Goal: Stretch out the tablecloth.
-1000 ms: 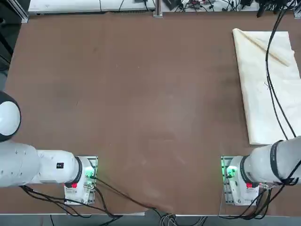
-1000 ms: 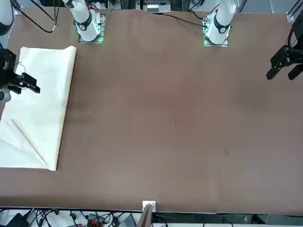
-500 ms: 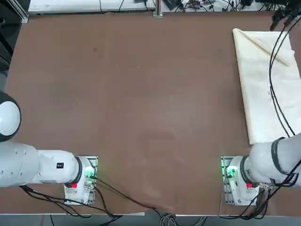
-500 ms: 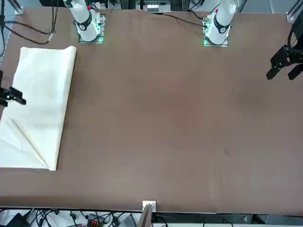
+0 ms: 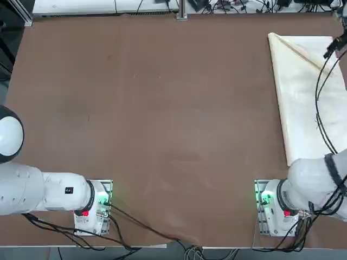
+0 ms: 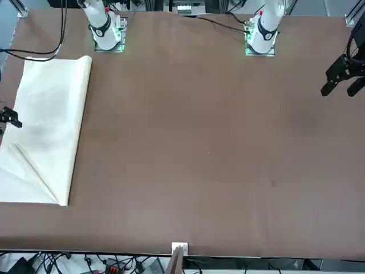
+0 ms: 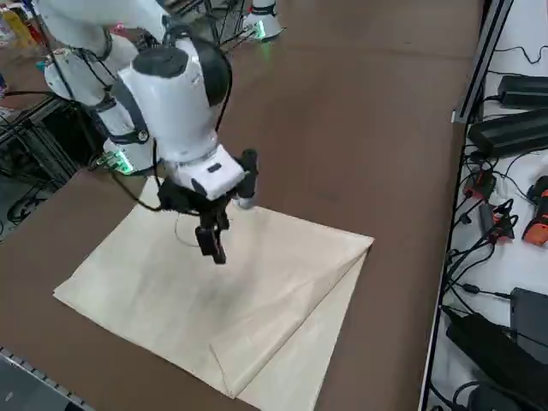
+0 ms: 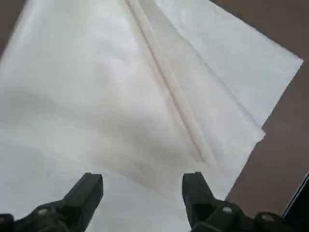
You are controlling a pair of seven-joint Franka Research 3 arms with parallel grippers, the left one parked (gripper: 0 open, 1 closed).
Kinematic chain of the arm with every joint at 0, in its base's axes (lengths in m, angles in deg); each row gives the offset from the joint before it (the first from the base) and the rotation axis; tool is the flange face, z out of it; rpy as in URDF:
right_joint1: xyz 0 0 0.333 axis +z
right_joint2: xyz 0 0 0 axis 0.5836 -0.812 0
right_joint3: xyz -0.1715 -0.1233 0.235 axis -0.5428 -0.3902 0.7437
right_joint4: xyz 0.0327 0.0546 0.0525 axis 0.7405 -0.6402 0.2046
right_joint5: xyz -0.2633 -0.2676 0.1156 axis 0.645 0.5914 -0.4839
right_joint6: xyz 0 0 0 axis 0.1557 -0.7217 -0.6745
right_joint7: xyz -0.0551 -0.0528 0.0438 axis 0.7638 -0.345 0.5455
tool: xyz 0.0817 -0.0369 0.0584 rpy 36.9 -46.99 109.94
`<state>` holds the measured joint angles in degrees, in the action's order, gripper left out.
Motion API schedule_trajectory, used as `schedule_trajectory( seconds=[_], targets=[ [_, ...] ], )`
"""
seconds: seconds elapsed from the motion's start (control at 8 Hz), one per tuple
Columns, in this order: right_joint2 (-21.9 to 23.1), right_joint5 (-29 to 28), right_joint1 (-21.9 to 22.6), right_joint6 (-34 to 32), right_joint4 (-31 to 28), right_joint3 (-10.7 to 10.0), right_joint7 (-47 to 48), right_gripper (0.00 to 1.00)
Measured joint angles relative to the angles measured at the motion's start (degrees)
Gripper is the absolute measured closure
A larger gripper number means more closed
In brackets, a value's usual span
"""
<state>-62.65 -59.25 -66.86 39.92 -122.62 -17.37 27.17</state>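
Hovering over folded tablecloth [image 7: 231, 291], lower centre of right side view: right gripper [image 7: 211, 245], fingers spread apart, clasping nothing, clear of fabric. Tablecloth lies flat on brown table [image 5: 162, 108], right edge of top view. Far corner folded back in diagonal flap [image 8: 188, 111].

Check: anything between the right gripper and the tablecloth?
Nothing visible. The right gripper hangs open above the folded tablecloth, with only air beneath its fingers. The brown table beside the cloth shows nothing on it.
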Motion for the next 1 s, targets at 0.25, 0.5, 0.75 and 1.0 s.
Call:
schedule_trajectory(
  seconds=[0.25,0.5,0.75,1.0],
  targets=[
    [-4.0,-0.2,-5.2,7.0,0.0,0.1,-14.0,0.00],
    [-8.5,-3.6,-9.6,15.0,0.0,0.4,-28.8,0.00],
    [-12.1,-7.6,-10.5,20.2,0.4,2.7,-41.6,0.00],
    [-13.0,-7.9,-10.1,20.8,2.0,6.1,-48.0,0.00]
  ],
)
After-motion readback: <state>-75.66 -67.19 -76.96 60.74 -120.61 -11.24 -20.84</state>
